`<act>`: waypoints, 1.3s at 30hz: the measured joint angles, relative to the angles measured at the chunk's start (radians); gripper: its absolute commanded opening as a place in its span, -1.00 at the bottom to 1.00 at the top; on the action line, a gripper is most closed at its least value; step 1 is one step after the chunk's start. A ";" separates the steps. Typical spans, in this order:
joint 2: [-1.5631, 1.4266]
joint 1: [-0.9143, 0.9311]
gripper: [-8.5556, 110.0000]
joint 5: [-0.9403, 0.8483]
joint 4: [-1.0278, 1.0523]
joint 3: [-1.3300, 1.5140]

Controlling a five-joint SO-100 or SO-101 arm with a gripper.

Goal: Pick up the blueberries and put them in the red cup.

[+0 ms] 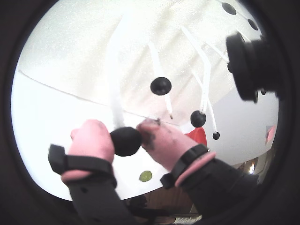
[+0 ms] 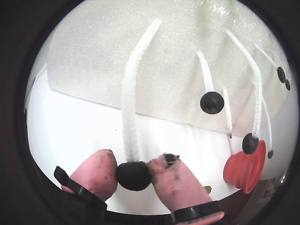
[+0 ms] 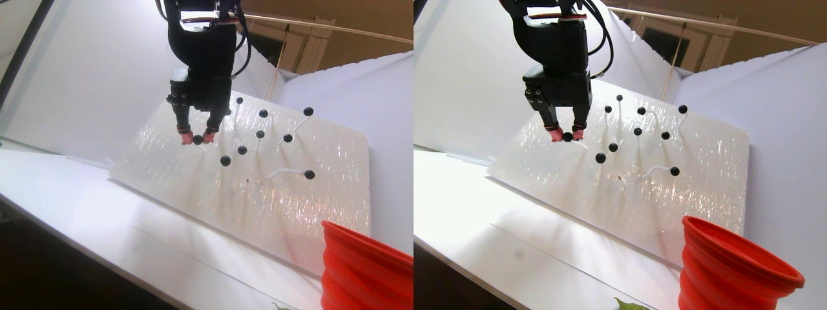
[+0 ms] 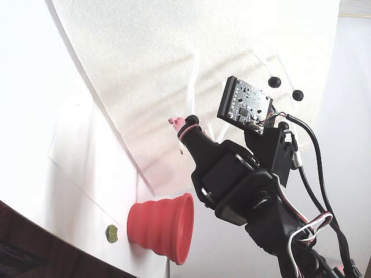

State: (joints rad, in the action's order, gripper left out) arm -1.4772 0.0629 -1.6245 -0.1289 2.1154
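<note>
My gripper (image 1: 125, 137) is shut on one blueberry (image 1: 125, 142), a glossy black ball pinched between the two pink fingertips. The same blueberry (image 2: 134, 176) still sits at the tip of its white stem (image 2: 131, 103), which rises from the foam board (image 3: 258, 194). Several other blueberries (image 3: 242, 150) stand on stems across the board, to the right of the gripper (image 3: 197, 137) in the stereo pair view. Several of them (image 2: 212, 102) hang right of the held one in both wrist views. The red cup (image 3: 362, 271) stands upright on the table below the board's lower right corner.
A small yellow-green blob (image 4: 111, 234) lies on the white table near the cup (image 4: 159, 227). The foam board leans tilted against the white backdrop. The table's dark front edge (image 3: 77, 258) runs along the lower left of the stereo pair view.
</note>
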 measured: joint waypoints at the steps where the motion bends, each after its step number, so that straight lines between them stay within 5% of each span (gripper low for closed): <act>1: 0.000 0.000 -0.64 0.000 0.000 0.000; 39: -0.241 0.051 -0.65 0.000 0.167 0.103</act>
State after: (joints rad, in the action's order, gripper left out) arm -1.7181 0.1135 -1.6245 0.0383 2.2181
